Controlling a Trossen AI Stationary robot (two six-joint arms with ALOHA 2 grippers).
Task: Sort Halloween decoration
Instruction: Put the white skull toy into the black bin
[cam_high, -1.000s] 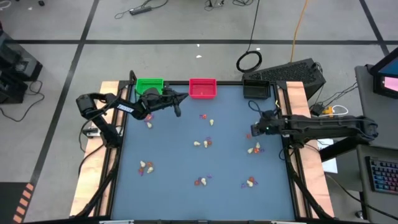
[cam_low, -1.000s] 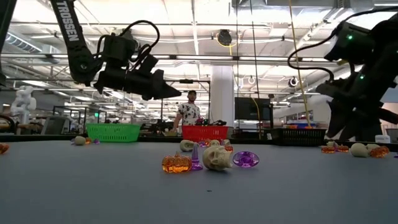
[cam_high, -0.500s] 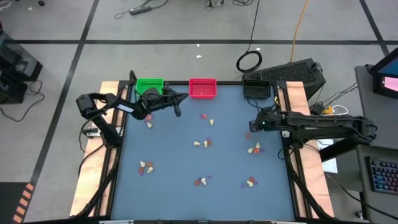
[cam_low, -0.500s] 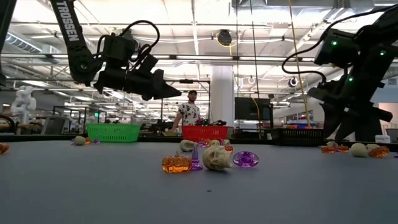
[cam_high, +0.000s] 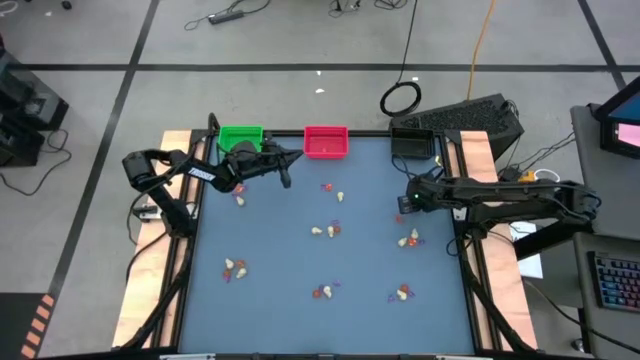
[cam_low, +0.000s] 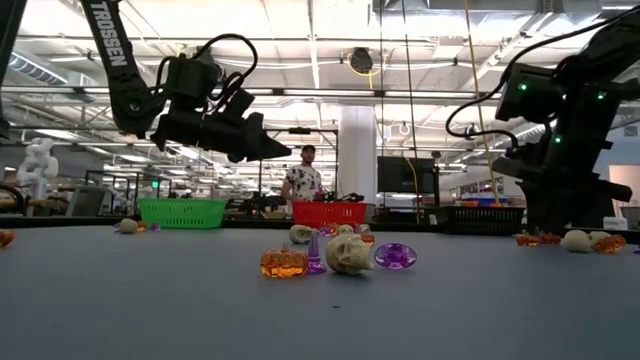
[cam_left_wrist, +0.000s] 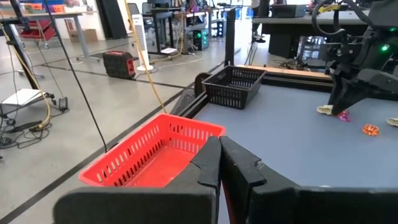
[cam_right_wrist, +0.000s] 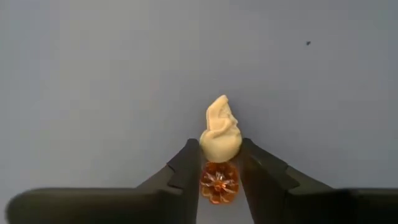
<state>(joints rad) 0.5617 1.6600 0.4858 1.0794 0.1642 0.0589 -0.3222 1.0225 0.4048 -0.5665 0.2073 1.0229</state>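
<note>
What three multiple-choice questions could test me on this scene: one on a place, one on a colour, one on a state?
1. Where is the right gripper?
A. At the middle of the table
B. Low at a cream skull near the table's right edge
C. Off the table

2. What colour is the middle tray of the three at the far edge?
A. Green
B. Red
C. Black

3. How is the left gripper?
A. Shut, holding nothing
B. Wide open
C. Shut on a pumpkin

Answers:
1 B: the high view puts it by the right edge, and its wrist view shows the skull right in front of it.
2 B: the high view shows the red one between the other two.
3 A: its wrist view shows the fingers together with nothing between them.
</note>
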